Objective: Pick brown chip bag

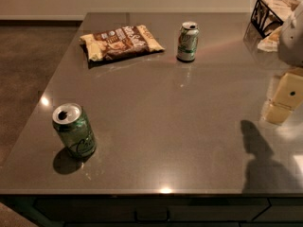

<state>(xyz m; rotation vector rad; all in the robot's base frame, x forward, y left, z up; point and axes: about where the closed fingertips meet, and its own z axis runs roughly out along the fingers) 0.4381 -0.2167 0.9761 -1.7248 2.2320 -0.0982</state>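
The brown chip bag (122, 41) lies flat on the far left part of the grey table (170, 122). It has a dark brown middle with white lettering and pale yellow ends. My gripper (283, 98) is a pale yellow piece at the right edge of the view, above the table. It is far to the right of the bag and not touching it. The white arm (294, 32) shows above the gripper.
A green soda can (188, 41) stands upright just right of the bag. Another green can (74, 130) stands near the front left. A black wire basket (272, 13) with napkins sits at the far right corner. The arm's shadow (259, 155) falls front right.
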